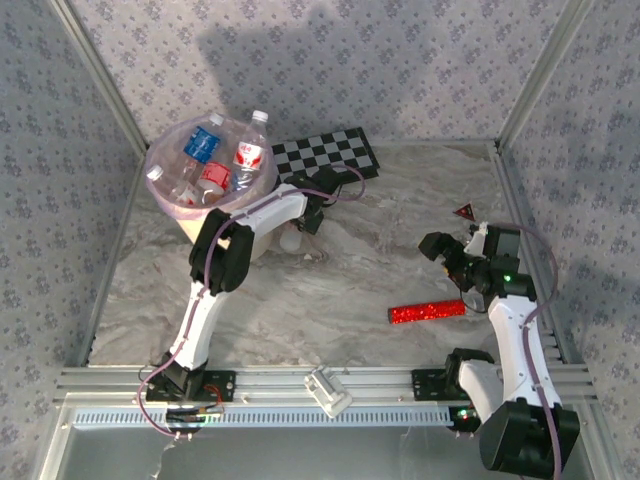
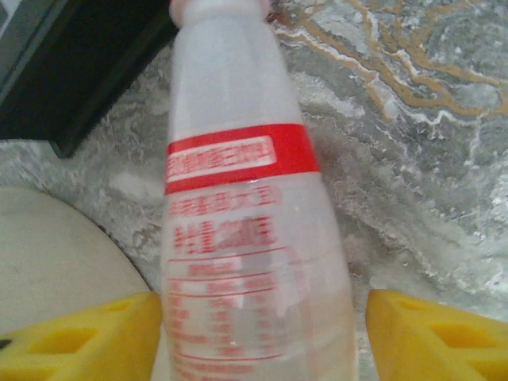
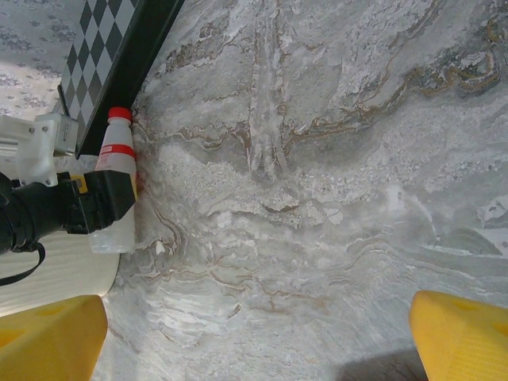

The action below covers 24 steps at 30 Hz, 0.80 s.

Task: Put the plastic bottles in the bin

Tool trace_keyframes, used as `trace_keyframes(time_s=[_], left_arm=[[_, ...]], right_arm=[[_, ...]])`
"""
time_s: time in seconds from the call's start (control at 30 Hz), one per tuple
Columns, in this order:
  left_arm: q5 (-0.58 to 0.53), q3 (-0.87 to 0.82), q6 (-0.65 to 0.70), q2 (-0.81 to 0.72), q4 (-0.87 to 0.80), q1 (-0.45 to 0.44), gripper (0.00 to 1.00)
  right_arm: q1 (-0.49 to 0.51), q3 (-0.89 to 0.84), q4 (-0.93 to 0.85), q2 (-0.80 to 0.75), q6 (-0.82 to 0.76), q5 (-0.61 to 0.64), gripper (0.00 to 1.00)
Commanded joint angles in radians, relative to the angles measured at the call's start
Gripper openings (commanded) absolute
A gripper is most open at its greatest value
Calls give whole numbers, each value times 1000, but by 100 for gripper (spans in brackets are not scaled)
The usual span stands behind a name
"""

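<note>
1. done so far: the bin stands at the far left of the table. several plastic bottles with blue or red labels already lie in its pink liner, and one pokes up above the rim.
2. left to do: one loose bottle, with a red label and red cap, lies on its side on the table just beside the bin's wall. its cap points toward the checkerboard. in the top view it is the one bottle seen outside the bin.
3. left gripper: its yellow fingers straddle the loose bottle's body at a middling width. one pad looks to be against the plastic, and a thin strip of table shows at the other. whether the pinch is firm cannot be told.
4. right gripper: it is spread wide with nothing between the pads. it hovers over bare table on the right side, well apart from the loose bottle and the bin.
5. the red glittery tube lies near the right arm. it is no bottle, so it has no place in the bin.
6. judgement: the task looks close to its end. what remains is to secure the grip, lift the loose bottle over the rim and let it go into the liner. the bin is so near that the carry should be short. the smooth round body could slip or roll if the pinch is loose.
</note>
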Motion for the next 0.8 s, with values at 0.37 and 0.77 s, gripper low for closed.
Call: trace_keyframes(time_s=[0.37, 0.77], left_arm=[[125, -140, 64, -258, 94, -136, 39], [483, -661, -59, -715, 650, -140, 41]], right_arm=[[5, 32, 110, 12, -15, -292, 99], [206, 128, 292, 124, 26, -304, 95]])
